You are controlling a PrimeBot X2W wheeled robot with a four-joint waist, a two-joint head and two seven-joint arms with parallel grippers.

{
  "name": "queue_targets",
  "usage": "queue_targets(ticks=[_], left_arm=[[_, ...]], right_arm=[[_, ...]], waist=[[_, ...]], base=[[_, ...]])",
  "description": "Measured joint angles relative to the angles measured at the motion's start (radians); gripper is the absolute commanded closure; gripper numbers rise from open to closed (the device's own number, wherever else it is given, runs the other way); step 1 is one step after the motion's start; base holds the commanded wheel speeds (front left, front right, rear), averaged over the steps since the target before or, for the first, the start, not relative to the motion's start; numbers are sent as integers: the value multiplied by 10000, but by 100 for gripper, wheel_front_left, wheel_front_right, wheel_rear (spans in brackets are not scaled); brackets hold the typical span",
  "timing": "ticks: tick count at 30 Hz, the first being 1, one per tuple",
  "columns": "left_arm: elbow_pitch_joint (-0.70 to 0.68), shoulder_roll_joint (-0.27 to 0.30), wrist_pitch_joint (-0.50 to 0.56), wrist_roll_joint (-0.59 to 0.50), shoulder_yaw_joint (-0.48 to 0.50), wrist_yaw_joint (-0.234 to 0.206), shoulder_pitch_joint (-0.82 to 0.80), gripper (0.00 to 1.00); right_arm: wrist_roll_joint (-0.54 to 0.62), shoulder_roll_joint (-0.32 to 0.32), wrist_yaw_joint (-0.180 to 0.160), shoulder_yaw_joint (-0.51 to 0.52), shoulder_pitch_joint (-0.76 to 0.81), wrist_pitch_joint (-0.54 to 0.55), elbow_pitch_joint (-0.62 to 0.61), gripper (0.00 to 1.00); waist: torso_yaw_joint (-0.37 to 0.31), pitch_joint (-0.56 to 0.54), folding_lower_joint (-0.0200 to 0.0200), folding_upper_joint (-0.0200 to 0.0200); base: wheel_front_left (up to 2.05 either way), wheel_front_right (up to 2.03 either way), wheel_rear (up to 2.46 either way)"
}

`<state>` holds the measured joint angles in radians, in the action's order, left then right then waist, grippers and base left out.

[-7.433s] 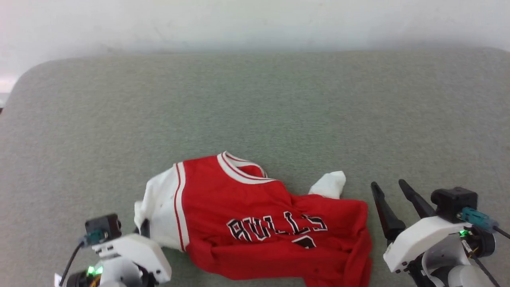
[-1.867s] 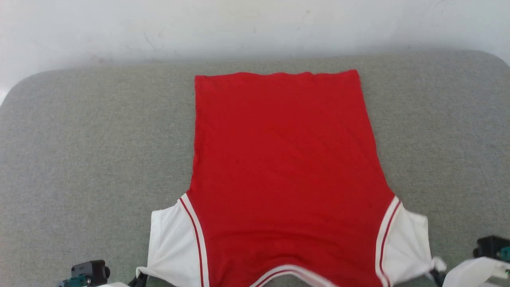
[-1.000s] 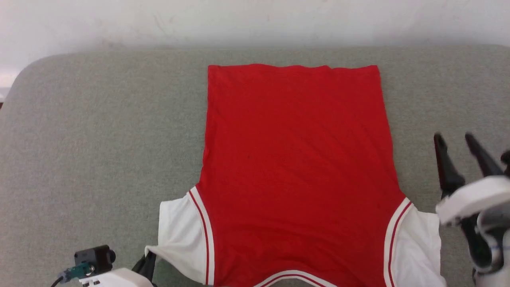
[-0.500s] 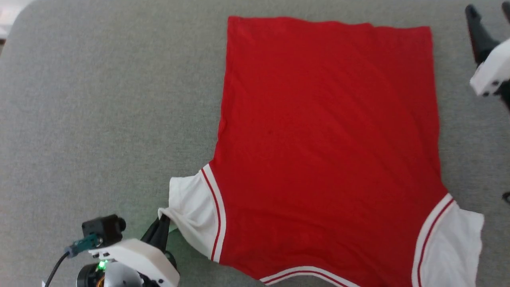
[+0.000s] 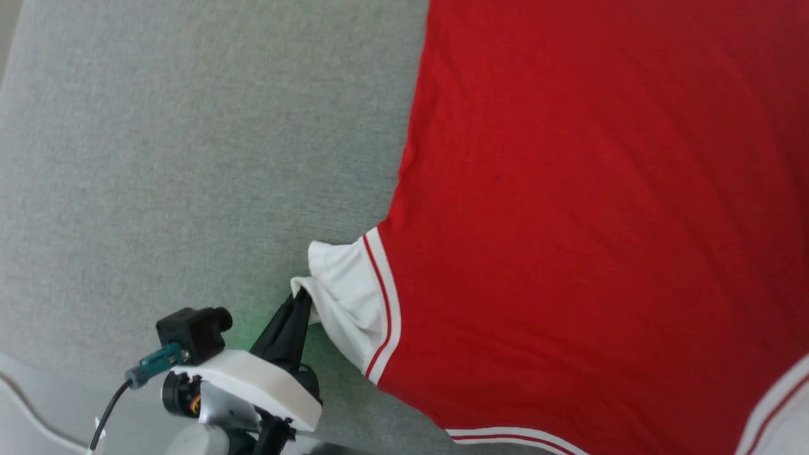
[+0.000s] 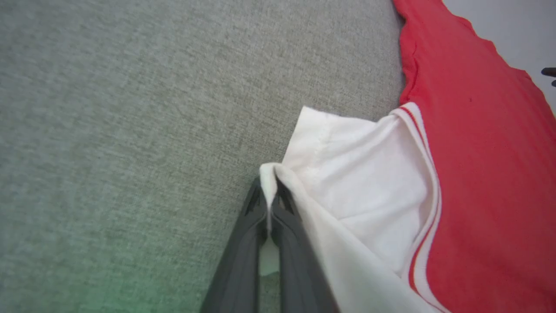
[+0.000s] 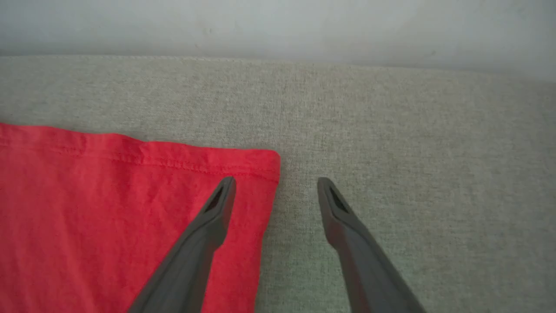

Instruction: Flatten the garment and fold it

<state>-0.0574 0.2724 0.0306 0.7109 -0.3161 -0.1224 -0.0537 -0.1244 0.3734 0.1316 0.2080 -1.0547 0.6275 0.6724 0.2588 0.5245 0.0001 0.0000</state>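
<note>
Garment (image 5: 569, 221) lies spread flat on the grey worktop (image 5: 158, 158), plain red side up. It takes up the right part of the head view and runs off that view's top and right edges. Its left white sleeve (image 5: 344, 294), edged with a red and white stripe, is bunched and drawn out toward the near left. The left gripper (image 5: 302, 302) has its jaws closed on the outer edge of that sleeve. In the left wrist view a fold of white cloth stands pinched between the two dark fingers (image 6: 243, 243).

The right gripper (image 7: 276, 184) is at the garment's far right hem corner (image 7: 260, 163), jaws wide apart with nothing in them. One finger lies over the red cloth and the other over bare worktop, with the side edge between them. Whether they touch the surface cannot be told. A pale wall (image 7: 278, 26) rises beyond the worktop's far edge.
</note>
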Motion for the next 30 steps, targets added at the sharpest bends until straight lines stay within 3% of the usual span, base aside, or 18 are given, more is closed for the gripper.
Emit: queue_targets(ticks=[5, 7, 8, 10, 13, 16, 21, 25, 30], left_arm=[[-169, -121, -198, -2, -94, 134, -145, 100], [-219, -142, -247, -4, -119, 167, -166, 100], [-249, -151, -286, -12, -132, 176, -173, 100], [-274, -174, -318, -69, -148, 224, -198, 100], [-257, -222, -353, -75, -169, 236, -211, 100], [-128, -236, -380, -79, -159, 236, -214, 100], [211, -155, -362, -84, -79, 77, -145, 100], [366, 109, -211, -81, 94, -163, 282, 100], [291, 399, 17, 36, 259, -374, 895, 100]], right_arm=[[857, -4, 0, 474, -294, 1402, -79, 2], [1076, -23, 0, 652, -454, 1776, -295, 55], [1187, -44, 0, 734, -534, 1981, -407, 74], [1400, -121, 2, 757, -558, 2284, -698, 100], [1632, -228, 2, 541, -314, 2412, -1220, 100], [1588, -86, 2, 182, 407, 1716, -1724, 100], [1164, -25, 2, -29, 2118, -1248, -2665, 100], [943, -552, 2, 299, 3442, -3668, -3093, 100], [867, -1250, 2, 782, 4989, -5620, -3289, 100]], waist=[[373, 553, 0, 0], [481, 722, -3, 0], [526, 797, -3, 0], [596, 903, -2, 0], [652, 870, -1, 0], [649, 699, 0, 0], [547, 158, 1, 0], [344, -459, 0, 0], [-26, -1313, 0, 0]], base=[[0, 0, 0], [0, 0, 0], [0, 0, 0], [0, 0, 0], [0, 0, 0], [0, 0, 0], [0, 0, 0], [0, 0, 0], [0, 0, 0]])
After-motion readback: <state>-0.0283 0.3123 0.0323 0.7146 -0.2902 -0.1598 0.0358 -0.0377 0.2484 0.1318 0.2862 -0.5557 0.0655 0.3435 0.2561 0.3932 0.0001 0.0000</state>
